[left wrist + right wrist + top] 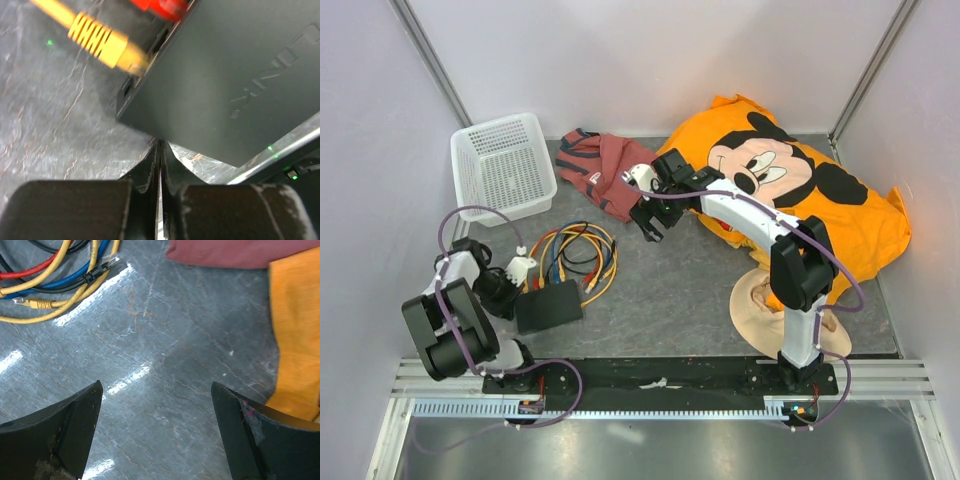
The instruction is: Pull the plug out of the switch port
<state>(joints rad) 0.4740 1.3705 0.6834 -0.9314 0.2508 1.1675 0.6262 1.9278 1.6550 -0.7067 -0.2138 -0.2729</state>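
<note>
The switch is a flat matte-black box lying on the grey table near the left arm. In the left wrist view the switch fills the upper right, with a yellow plug seated in a socket on its side edge and a red plug beside it at the top. My left gripper is shut with nothing between its fingers, its tips right at the switch's near edge, below the yellow plug. It shows as the left gripper from above. My right gripper hangs open over bare table; its wrist view confirms the right gripper holds nothing.
A bundle of coloured cables lies coiled behind the switch. A white basket stands at the back left, a maroon cloth at the back middle. An orange Mickey Mouse fabric covers the back right, with a beige item by the right arm.
</note>
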